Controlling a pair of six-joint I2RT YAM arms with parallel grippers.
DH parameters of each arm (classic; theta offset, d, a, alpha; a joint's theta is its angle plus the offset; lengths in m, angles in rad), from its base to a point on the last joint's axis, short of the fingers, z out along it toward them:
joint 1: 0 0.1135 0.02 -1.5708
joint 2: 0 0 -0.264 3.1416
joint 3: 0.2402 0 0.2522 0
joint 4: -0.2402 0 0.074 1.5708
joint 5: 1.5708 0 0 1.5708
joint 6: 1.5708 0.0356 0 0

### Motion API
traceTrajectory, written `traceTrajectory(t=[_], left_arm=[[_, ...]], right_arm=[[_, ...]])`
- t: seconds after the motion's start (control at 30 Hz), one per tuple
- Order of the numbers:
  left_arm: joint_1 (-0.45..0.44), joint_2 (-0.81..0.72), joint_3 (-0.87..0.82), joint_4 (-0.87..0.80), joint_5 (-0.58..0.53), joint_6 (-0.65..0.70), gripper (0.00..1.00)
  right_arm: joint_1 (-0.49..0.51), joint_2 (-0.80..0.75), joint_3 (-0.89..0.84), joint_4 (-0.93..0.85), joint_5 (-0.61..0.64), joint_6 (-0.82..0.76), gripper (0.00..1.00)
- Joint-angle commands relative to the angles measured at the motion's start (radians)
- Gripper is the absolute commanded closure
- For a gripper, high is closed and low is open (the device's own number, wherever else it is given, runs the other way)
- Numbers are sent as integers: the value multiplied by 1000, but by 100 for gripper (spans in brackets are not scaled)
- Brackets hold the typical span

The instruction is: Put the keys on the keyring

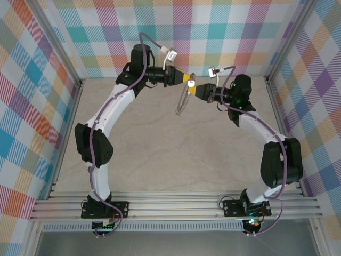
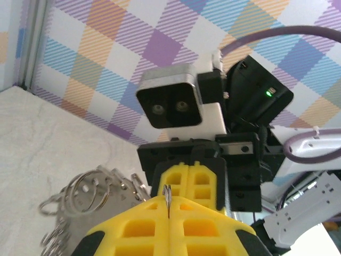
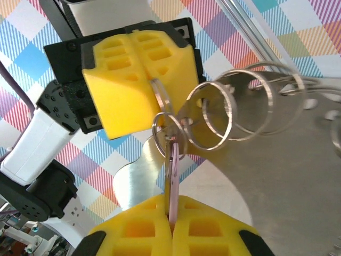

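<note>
Right wrist cam: the key (image 3: 173, 170) sits edge-on in the right gripper (image 3: 171, 205), its lower end buried between the yellow fingers (image 3: 213, 226) (so no telling its shape), and those fingers get chopped off by the bottom edge. The big shiny blur (image 3: 298, 170) on the right runs out of frame, can't tell what it is. Left wrist cam: the loose rings (image 2: 80, 194) are soft and cut off at the bottom, and the ring (image 2: 168, 196) pinched in the left gripper (image 2: 168, 207) shows just a sliver of edge. From the top the key shows as a small bright white spot, and the keyring (image 1: 184, 102) is just a thin dangling line.
</note>
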Motion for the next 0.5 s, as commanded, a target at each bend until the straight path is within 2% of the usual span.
traceTrajectory(t=[0.0, 0.23, 0.47], left_arm=[[-7, -84, -58, 197, -31, -100, 100], [-7, -141, -200, 437, -81, -253, 100], [-7, -187, -294, 564, -138, -341, 100]], right_arm=[[25, -46, -10, -6, -4, -43, 100], [61, -63, -23, -72, 18, -75, 100], [61, -86, -63, -74, 56, -79, 100]])
